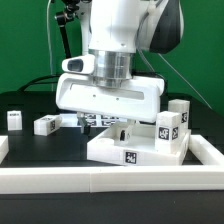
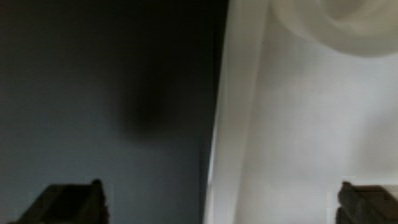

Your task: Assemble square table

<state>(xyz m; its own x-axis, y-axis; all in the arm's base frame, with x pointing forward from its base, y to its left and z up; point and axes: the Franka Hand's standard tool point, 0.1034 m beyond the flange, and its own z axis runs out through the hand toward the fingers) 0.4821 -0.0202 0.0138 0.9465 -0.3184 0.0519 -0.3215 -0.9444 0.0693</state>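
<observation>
Down in the lower right of the exterior view, the square tabletop [image 1: 135,150] lies flat on the black surface [image 1: 45,150]. Two upright legs [image 1: 171,128] stand on its right end, and two more legs [image 1: 47,124] sit well apart at the frame's left. Above the top's left part hangs the gripper [image 2: 214,205], its fingertips [image 2: 68,203] spread wide and pinching nothing, with the top's edge seen between them.

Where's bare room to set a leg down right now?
Free: the black surface between the front rail, the loose legs on the exterior view's left and the table top. Crowded: the exterior view's right, where upright legs stand on the top and the open gripper hangs over its edge.
</observation>
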